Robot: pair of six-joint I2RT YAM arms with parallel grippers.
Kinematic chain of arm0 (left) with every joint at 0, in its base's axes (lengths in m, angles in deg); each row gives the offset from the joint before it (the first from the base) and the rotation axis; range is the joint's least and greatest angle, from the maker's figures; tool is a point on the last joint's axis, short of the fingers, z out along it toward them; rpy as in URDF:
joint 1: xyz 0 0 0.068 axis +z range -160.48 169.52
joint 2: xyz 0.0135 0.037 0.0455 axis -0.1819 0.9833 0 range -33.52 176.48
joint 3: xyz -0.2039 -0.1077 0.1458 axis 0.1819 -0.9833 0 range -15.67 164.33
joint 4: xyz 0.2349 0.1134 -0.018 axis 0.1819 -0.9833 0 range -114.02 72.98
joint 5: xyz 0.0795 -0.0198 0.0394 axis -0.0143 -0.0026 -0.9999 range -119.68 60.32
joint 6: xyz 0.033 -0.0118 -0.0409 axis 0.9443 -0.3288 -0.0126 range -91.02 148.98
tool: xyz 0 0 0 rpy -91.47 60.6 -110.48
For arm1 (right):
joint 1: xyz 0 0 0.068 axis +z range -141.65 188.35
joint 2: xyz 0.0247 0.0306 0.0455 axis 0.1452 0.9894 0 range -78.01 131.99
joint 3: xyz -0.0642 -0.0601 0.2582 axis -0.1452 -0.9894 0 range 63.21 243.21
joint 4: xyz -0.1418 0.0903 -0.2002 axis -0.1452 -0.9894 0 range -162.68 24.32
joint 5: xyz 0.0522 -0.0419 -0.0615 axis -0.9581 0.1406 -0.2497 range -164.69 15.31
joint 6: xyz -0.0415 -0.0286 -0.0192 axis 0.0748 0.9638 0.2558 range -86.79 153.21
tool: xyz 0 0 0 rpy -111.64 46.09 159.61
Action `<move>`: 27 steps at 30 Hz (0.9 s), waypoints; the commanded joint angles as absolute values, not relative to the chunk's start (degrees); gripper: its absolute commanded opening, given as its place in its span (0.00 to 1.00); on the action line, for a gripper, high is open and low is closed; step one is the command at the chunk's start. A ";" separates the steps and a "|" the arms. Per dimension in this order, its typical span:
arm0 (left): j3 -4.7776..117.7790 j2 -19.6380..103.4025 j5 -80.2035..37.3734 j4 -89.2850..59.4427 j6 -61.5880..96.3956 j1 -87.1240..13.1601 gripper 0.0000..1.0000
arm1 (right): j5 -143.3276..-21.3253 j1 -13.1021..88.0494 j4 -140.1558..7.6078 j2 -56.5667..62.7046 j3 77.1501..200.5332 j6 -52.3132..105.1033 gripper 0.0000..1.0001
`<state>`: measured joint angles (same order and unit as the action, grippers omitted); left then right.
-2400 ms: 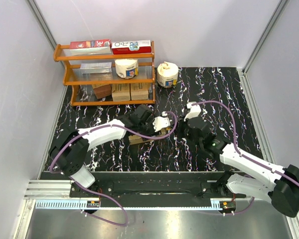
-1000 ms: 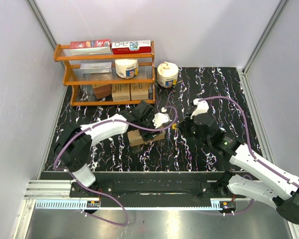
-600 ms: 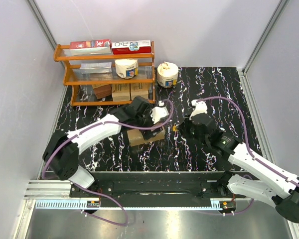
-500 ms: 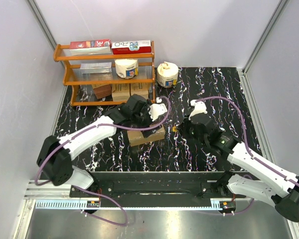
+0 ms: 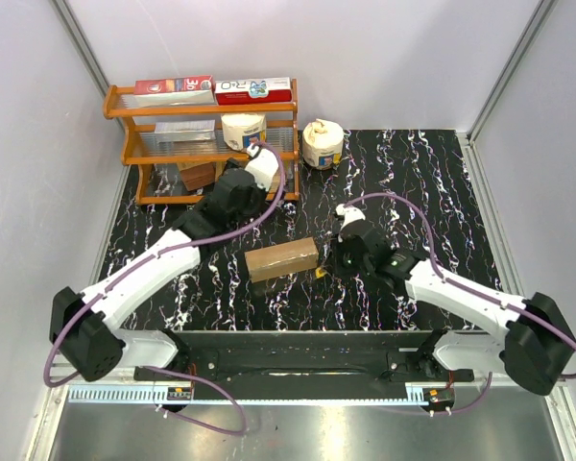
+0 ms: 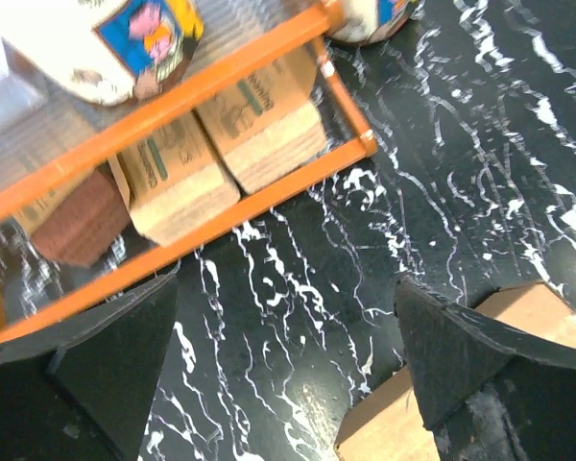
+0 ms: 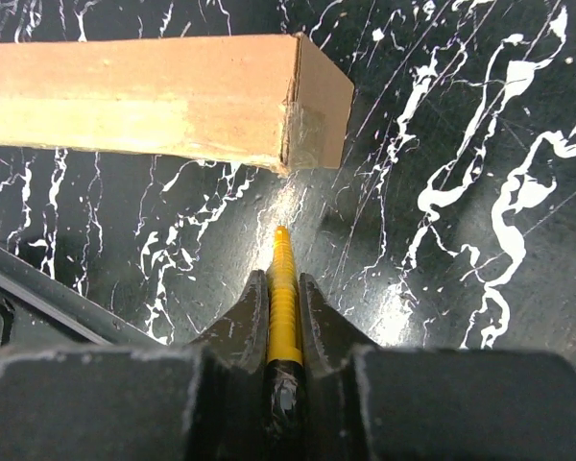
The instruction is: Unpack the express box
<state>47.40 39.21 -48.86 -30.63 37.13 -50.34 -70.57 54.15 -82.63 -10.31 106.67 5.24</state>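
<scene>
Pulled the left gripper point(image 6: 283, 360) off the box point(image 5: 282, 259) and back toward the shelf point(image 6: 173, 104), fingers spread, empty. Sits flat just ahead of the right gripper point(image 7: 281, 285), clenched on a yellow tool point(image 7: 282, 254), tip near its taped end.

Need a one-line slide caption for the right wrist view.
Right gripper clamps a yellow tool, tip pointing toward the taped end of the express box.

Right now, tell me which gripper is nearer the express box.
Right. The right gripper, shut on a yellow tool, sits just off the taped end of the express box, not touching; the left gripper is open, up by the orange shelf.
</scene>
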 commanded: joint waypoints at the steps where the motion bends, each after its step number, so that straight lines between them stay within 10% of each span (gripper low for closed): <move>1: 50.69 44.86 -48.67 -39.34 23.11 -45.38 0.98 | -71.88 54.58 -77.90 -7.18 109.44 3.86 0.00; 11: 45.08 51.38 -33.21 -46.64 16.42 -39.84 0.61 | -64.23 54.58 -72.98 0.03 114.53 4.29 0.00; 27: 31.45 48.75 -12.37 -41.64 7.46 -38.26 0.54 | -68.88 54.49 -70.07 17.96 133.42 13.52 0.00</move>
